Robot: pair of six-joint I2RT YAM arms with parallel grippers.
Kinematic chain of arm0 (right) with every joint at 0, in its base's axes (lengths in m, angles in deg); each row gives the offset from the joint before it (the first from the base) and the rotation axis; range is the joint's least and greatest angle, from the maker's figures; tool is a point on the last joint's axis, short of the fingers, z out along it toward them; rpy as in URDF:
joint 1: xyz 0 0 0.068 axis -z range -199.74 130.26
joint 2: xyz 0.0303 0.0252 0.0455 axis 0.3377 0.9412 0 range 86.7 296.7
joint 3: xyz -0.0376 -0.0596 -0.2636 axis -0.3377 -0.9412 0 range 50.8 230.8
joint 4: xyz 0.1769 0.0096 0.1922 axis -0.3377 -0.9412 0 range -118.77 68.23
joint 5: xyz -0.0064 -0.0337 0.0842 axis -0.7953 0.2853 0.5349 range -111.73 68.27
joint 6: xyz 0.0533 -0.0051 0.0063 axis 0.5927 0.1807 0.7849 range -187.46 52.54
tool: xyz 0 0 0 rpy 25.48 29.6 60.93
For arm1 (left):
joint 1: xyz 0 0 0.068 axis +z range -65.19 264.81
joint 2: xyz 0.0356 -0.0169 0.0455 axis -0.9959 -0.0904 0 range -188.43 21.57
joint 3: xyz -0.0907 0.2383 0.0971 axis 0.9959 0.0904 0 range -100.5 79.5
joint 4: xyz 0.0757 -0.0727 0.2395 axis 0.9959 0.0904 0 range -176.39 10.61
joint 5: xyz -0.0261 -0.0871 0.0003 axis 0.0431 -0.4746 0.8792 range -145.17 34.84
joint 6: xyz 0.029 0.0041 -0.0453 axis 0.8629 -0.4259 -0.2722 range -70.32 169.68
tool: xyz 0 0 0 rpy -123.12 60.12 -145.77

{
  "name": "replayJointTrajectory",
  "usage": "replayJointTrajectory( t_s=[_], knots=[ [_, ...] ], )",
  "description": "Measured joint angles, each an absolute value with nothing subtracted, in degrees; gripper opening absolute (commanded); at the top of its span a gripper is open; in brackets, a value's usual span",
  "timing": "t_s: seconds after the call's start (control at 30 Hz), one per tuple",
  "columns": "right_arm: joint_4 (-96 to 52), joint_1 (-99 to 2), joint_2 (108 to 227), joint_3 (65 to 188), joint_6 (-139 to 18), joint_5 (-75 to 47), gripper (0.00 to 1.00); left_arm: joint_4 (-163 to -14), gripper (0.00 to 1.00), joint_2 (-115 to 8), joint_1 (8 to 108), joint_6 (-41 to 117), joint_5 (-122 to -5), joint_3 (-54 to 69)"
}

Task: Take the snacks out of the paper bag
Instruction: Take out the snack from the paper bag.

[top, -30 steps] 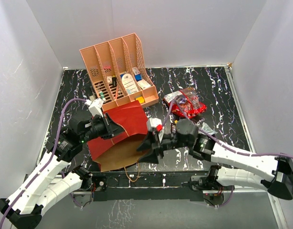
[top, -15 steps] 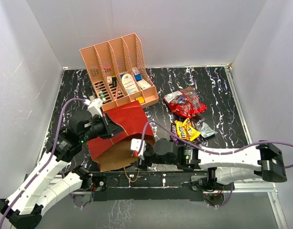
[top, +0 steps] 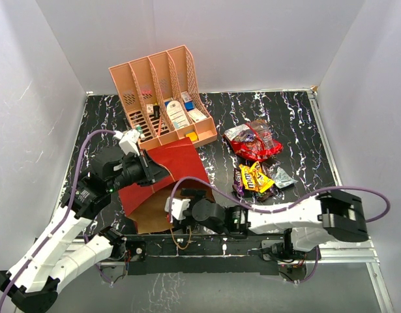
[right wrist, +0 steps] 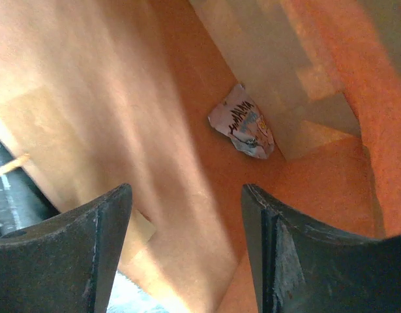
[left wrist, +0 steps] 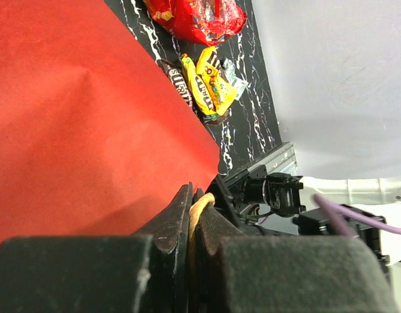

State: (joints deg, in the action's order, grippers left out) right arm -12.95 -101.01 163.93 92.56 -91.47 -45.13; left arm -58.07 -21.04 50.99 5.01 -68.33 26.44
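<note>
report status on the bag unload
Left end effector shut on cord handle. Right end effector open inside paper bag. One pale wrapper left inside, nothing blocking.

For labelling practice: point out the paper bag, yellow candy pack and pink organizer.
paper bag (top: 177,162), top external view, red side.
yellow candy pack (top: 255,176), top external view, its middle.
pink organizer (top: 125,98), top external view, left wall.

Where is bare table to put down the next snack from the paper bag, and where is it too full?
Bare table lies behind the red snack bag, between the pink organizer and the right wall. A second patch lies left of the organizer, by the left wall. Crowded: around the yellow packs, and the near edge, where the right arm lies.
</note>
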Motion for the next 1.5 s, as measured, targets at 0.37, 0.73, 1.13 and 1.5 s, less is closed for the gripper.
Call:
replayJointTrajectory(
  t_s=[0.37,0.73,1.13,1.5],
  knots=[
    [-0.6,-99.4,180.7,92.7,-92.5,-52.5,0.76,-57.2,0.00,-20.1,51.0,5.1,-68.7,24.8],
    [20.6,-94.9,195.3,96.1,-77.3,-63.8,0.88,-61.1,0.00,-17.1,51.0,3.4,-71.5,27.1],
    [37.8,-93.5,196.2,91.4,-77.2,-62.0,0.88,-63.1,0.00,-17.2,51.0,3.0,-73.5,27.1],
    [42.6,-90.2,206.0,97.8,-78.5,-65.0,0.98,-63.2,0.00,-18.5,51.0,3.4,-74.7,27.1]
  ],
)
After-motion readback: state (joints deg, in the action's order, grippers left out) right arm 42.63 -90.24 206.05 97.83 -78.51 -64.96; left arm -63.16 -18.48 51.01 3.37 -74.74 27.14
